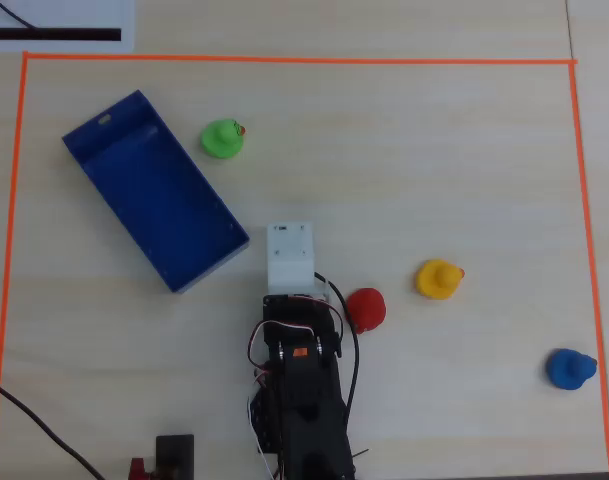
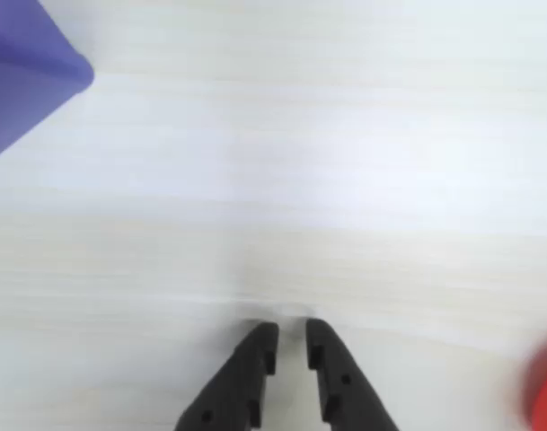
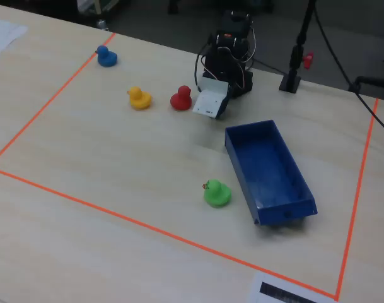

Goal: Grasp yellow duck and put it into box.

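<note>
Pale wood table point(image 1: 434, 150), ringed by orange tape point(image 1: 284, 60), is carrying everything you are working with. Your yellow duck point(image 1: 439, 279), small and rounded, is sitting in the overhead view right of the red duck point(image 1: 366, 309), well apart from the box point(image 1: 154, 200) lying toward the upper-left corner. A green duck point(image 1: 223, 138) is sitting just beside the box's long wall. Your gripper point(image 2: 291, 339) is hanging over bare table in the wrist view, its fingers nearly together, holding nothing.
</note>
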